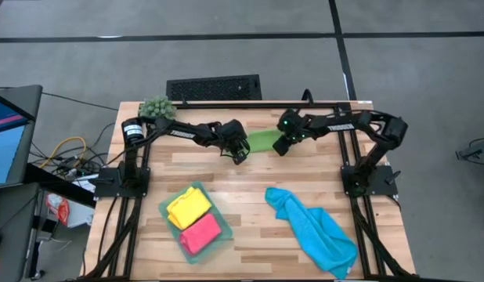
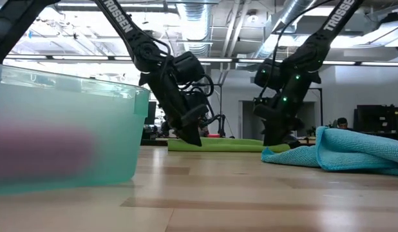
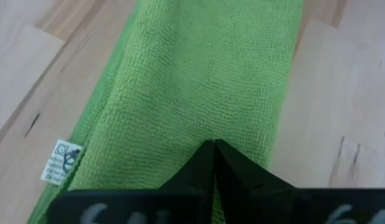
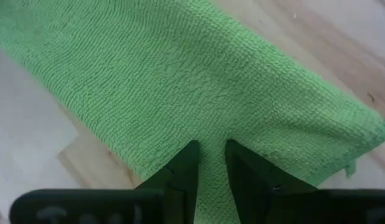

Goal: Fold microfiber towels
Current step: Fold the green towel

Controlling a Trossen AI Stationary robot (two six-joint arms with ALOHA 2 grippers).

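A leaf green towel [image 1: 261, 141] lies as a long folded strip on the far middle of the table, flat in the low view [image 2: 225, 145]. My left gripper [image 1: 240, 154] is shut at its left end, and my right gripper [image 1: 279, 147] is closed on its right end; both slant down onto it. A white care label [image 3: 60, 160] sticks out of one long edge. The blue towel [image 1: 312, 227] lies crumpled at the near right. The yellow towel [image 1: 187, 207] and pink towel [image 1: 201, 233] lie folded in the tray. My left gripper has its shut fingertips [image 3: 205, 163] on the strip's left end [image 3: 199, 134], coming slanting down from the table's left, along the strip. Green shows between the fingers lower down. The towel lies flat on the table. My right gripper pinches a raised tuck of the strip's right end [image 4: 211, 134] between its two fingers [image 4: 183, 165], and green cloth fills the gap. It comes slanting down from the table's right. The rest of the towel lies on the table.
A pale teal tray [image 1: 165, 205] stands at the near left, large in the low view [image 2: 64, 129]. A spiky green plant ball [image 1: 157, 107] sits at the far left corner. Bare wood lies in the table's middle between the tray and the blue towel.
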